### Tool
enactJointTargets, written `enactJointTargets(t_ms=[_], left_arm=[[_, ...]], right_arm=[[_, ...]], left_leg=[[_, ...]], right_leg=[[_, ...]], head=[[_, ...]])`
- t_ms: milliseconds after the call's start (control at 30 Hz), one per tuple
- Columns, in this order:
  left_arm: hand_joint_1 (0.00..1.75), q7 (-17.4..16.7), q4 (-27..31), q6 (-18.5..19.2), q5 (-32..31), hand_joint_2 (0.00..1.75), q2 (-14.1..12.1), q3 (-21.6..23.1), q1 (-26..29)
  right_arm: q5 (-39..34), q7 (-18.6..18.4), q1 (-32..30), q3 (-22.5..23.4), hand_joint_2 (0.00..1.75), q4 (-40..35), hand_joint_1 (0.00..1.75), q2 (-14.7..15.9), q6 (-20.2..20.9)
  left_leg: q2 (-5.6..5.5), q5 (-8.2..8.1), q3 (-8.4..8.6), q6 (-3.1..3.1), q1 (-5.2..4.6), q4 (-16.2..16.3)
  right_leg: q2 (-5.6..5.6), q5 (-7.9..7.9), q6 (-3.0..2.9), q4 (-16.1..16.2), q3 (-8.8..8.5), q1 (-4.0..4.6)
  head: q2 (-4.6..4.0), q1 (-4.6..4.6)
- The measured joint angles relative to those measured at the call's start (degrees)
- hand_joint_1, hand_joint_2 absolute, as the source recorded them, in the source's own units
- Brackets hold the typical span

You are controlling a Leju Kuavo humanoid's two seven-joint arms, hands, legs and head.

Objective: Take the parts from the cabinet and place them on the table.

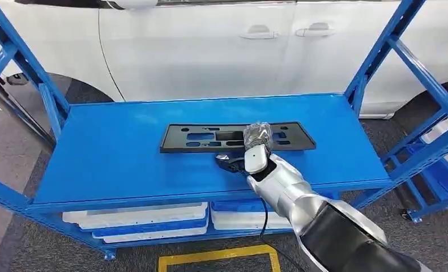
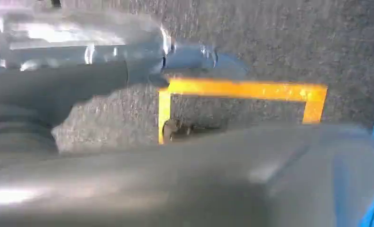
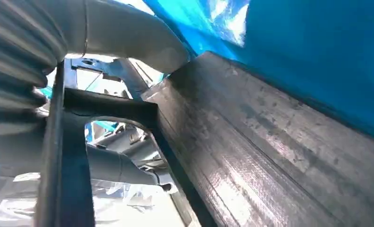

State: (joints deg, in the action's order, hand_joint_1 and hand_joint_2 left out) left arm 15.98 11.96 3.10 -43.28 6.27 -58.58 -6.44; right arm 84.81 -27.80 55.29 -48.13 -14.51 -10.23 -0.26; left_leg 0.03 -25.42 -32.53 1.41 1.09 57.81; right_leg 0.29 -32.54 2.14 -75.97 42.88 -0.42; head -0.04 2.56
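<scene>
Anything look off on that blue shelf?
Nothing stands out. The black plate lies flat and roughly square to the blue shelf, no visible damage or spills. The right robot hand is at its front edge, fingers around it in the right wrist view.

Right arm (image 1: 301, 198): silver, enters from the lower right of the frame, reaching up toward centre. Right hand (image 1: 256, 148): at frame centre, fingers (image 1: 259, 135) curled over the edge of a black part. Left hand (image 2: 81, 90): blurred, state unclear.
</scene>
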Motion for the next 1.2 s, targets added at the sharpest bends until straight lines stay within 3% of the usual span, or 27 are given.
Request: enactJointTargets(t_ms=[33, 67, 133, 167, 300, 333, 367, 400, 467, 500, 533, 567, 633, 667, 733, 767, 833, 867, 933, 1000, 1033, 1067, 1167, 1200], left_arm=[[0.0, 0.0, 0.0, 0.0, 0.0, 0.0, 0.0, -0.02, -0.01], [0.0, 0.0, 0.0, 0.0, -0.02, 0.0, 0.0, -0.02, 0.0], [0.0, 0.0, 0.0, 0.0, 0.0, 0.0, 0.04, -0.02, -0.03], [0.0, 0.0, 0.0, 0.0, -0.02, 0.0, 0.07, -0.02, -0.07], [0.0, 0.0, 0.0, 0.0, -0.02, 0.0, 0.07, -0.02, -0.14], [0.0, 0.02, 0.0, 0.0, -0.02, 0.0, 0.07, -0.02, -0.14], [0.0, 0.13, 0.0, 0.0, 0.0, 0.0, 0.07, -0.02, -0.16], [0.0, 0.26, 0.0, -0.02, 0.0, 0.0, 0.07, -0.02, -0.24], [0.0, 0.4, 0.0, -0.02, 0.0, 0.0, 0.09, -0.02, -0.11], [0.0, 0.44, 0.0, -0.09, -0.02, 0.0, 0.11, -0.02, -0.02], [0.0, 0.5, 0.0, -0.18, -0.02, 0.0, 0.11, -0.02, -0.02], [0.0, 0.53, 0.0, -0.35, 0.0, 0.0, 0.09, -0.02, -0.07], [0.0, 0.64, 0.0, -0.72, 0.0, 0.0, 0.09, -0.02, -0.25], [0.0, 0.7, 0.0, -0.79, 0.02, 0.0, 0.09, -0.04, -0.31], [0.0, 1.1, 0.0, -0.85, 0.02, 0.0, 0.09, -0.04, -0.55], [0.0, 1.8, 0.0, -0.85, -0.02, 1.75, 0.09, -0.04, -0.52], [0.0, 4.9, 0.0, -0.83, -0.11, 1.75, 0.11, -0.04, -0.52], [0.0, 6.37, 0.0, -0.72, -0.11, 1.75, 0.11, -0.04, -0.55], [0.0, 8.2, 0.0, -0.72, 0.09, 1.75, 0.11, -0.04, -0.7], [0.0, 8.79, 0.0, -0.72, 0.48, 1.75, 0.11, -0.04, -0.69], [0.0, 9.07, 0.0, -0.68, 0.7, 1.75, 0.11, -0.13, -0.64], [0.0, 9.14, 0.0, -0.61, 1.07, 1.75, 0.11, -0.24, -0.56], [0.0, 9.12, 0.0, 0.05, 2.21, 1.75, 0.11, -0.83, 0.09], [0.0, 9.34, 0.0, 0.39, 2.65, 1.75, 0.11, -1.4, 0.17]], right_arm=[[0.02, 0.04, 0.0, 0.07, 1.75, 0.0, 1.75, 0.0, 0.0], [0.06, 0.05, 0.04, 0.15, 1.75, 0.0, 1.75, 0.0, 0.0], [0.09, 0.07, 0.18, 0.2, 1.75, 0.0, 1.75, 0.0, 0.0], [0.11, 0.11, 0.28, 0.22, 1.75, 0.0, 1.75, 0.0, 0.0], [0.42, 0.39, 0.4, 0.22, 1.75, -0.07, 1.75, -0.04, -0.07], [0.39, 0.39, 0.5, 0.22, 1.75, -0.18, 1.75, -0.11, -0.09], [0.39, 0.41, 0.48, 0.22, 1.75, -0.17, 1.75, -0.26, -0.07], [0.39, 0.52, 0.47, 0.22, 1.75, -0.15, 1.75, -0.31, -0.07], [0.42, 0.81, 0.36, 0.22, 1.75, -0.15, 1.75, -0.33, -0.65], [0.46, 1.05, 0.27, 0.22, 1.75, -0.15, 1.75, -0.33, -1.02], [0.48, 1.29, 0.15, 0.22, 1.75, -0.15, 1.75, -0.33, -1.4], [0.48, 1.6, 0.13, 0.26, 1.75, -0.15, 1.75, -0.33, -1.95], [0.39, 2.4, 0.22, 0.68, 1.75, -0.15, 1.75, -0.48, -2.97], [0.39, 2.67, 0.22, 0.92, 1.75, -0.15, 1.75, -0.5, -3.43], [0.37, 3.35, 0.26, 1.49, 1.75, -0.15, 1.75, -0.55, -4.79], [0.06, 3.72, 0.21, 1.75, 1.75, -0.15, 1.75, -0.61, -5.95], [-2.4, 5.83, -0.01, 3.22, 1.75, -0.57, 1.75, -0.63, -11.61], [-3.68, 7.28, -0.01, 4.25, 1.75, -1.01, 1.75, -0.66, -14.72], [-6.24, 10.19, 0.34, 7.01, 1.75, -2.49, 1.75, -0.96, -20.2], [-8.95, 13.4, 0.25, 9.53, 1.75, -3.87, 1.75, -1.18, -23.79], [-11.18, 15.87, -0.19, 11.05, 1.75, -5.13, 1.75, -1.18, -25.48], [-13.96, 18.72, -0.99, 12.57, 1.75, -6.76, 1.75, -1.11, -26.74], [-27.82, 30.99, -5.26, 18.89, 1.75, -18.16, 1.75, -0.74, -27.13], [-33.6, 35.08, -7.58, 20.95, 1.75, -23.65, 1.75, -0.39, -25.21]], left_leg=[[-0.01, -0.05, 0.08, -0.02, 0.01, 0.0], [-0.06, -0.11, 0.21, -0.06, 0.01, 0.0], [-0.22, -0.28, 0.59, -0.31, 0.01, -0.02], [-0.27, -0.38, 0.59, -0.51, -0.07, -0.01], [-0.42, -0.42, 0.82, -1.93, -0.13, -0.46], [-0.45, -0.68, 0.75, -2.21, -0.2, -0.39], [-0.33, -1.56, 0.46, -2.33, -0.03, 0.88], [-0.34, -3.66, -1.17, -2.38, -0.02, 4.38], [-0.33, -8.05, -6.08, -2.79, 0.11, 14.27], [-0.33, -8.76, -7.68, -2.97, 0.11, 17.41], [-0.33, -8.0, -8.05, -3.1, 0.14, 17.83], [-0.32, -6.08, -7.19, -3.16, 0.19, 15.58], [-0.2, -0.54, -2.56, -3.11, 0.38, 5.56], [-0.08, 0.41, -0.94, -2.96, 0.48, 1.53], [-0.32, -0.28, -0.81, -2.11, 0.2, 0.94], [-0.36, -0.28, -0.95, -1.79, 0.09, 0.97], [-0.34, 0.18, -0.94, -0.88, 0.27, 0.51], [-0.37, 0.29, -0.92, -0.71, 0.32, 0.36], [-0.28, 0.33, -1.08, -0.39, 0.34, 0.37], [-0.28, 0.23, -1.08, -0.28, 0.32, 0.4], [-0.36, 0.15, -1.02, -0.23, 0.33, 0.41], [-0.49, 0.04, -0.88, -0.29, 0.36, 0.42], [-0.73, -0.61, -0.09, -0.92, 0.36, 0.41], [-0.74, -0.82, -0.22, -1.27, -0.02, 0.44]], right_leg=[[0.0, 1.23, -0.01, 0.69, -0.2, -0.11], [0.0, 3.15, -0.12, 3.46, -1.57, -0.2], [0.01, 8.35, -0.76, 14.76, -7.16, -0.17], [0.03, 8.23, -1.14, 18.29, -8.69, 0.02], [0.01, 8.27, -2.12, 18.5, -8.73, 0.63], [-0.08, 8.66, -2.58, 19.3, -9.23, 0.02], [-0.37, 8.77, -2.77, 19.71, -9.65, 0.09], [-0.58, 8.74, -3.25, 19.75, -9.68, 0.07], [-0.66, 8.58, -3.49, 19.72, -9.57, 0.23], [-0.65, 8.55, -3.53, 19.65, -9.55, 0.25], [-0.59, 8.52, -3.51, 19.57, -9.6, 0.25], [-0.49, 8.4, -3.44, 19.47, -9.65, 0.22], [-0.24, 7.91, -3.0, 18.8, -9.75, 0.09], [-0.2, 7.58, -2.67, 18.32, -9.57, 0.15], [0.09, 7.5, -2.03, 17.77, -8.89, 0.6], [0.1, 7.61, -1.79, 17.89, -8.83, 0.6], [0.1, 7.52, -1.17, 17.83, -8.67, 0.39], [-0.01, 6.62, -0.82, 16.85, -8.23, 0.18], [-0.05, 2.48, -0.3, 9.38, -4.67, 0.0], [-0.06, -0.3, 0.05, 0.87, -0.38, -0.15], [-0.06, 0.24, 0.1, -0.37, 0.57, -0.32], [-0.06, 2.03, 0.06, 1.3, 0.01, -0.4], [-0.06, 9.86, -0.77, 15.33, -5.85, -0.32], [0.01, 9.03, -1.03, 16.5, -6.68, 0.14]], head=[[0.0, 0.0], [0.0, 0.0], [-0.02, 0.0], [-0.02, 0.0], [0.0, 0.0], [0.0, 0.02], [-0.02, 0.02], [-0.02, 0.0], [-0.02, 0.02], [0.0, 0.02], [-0.02, 0.0], [0.0, 0.02], [-0.02, 0.0], [-0.02, 0.0], [0.0, 0.02], [0.0, 0.0], [0.0, 0.02], [-0.02, 0.0], [0.0, 0.0], [0.0, 0.0], [-0.02, 0.0], [0.0, 0.0], [-0.02, 0.0], [-0.02, 0.0]])
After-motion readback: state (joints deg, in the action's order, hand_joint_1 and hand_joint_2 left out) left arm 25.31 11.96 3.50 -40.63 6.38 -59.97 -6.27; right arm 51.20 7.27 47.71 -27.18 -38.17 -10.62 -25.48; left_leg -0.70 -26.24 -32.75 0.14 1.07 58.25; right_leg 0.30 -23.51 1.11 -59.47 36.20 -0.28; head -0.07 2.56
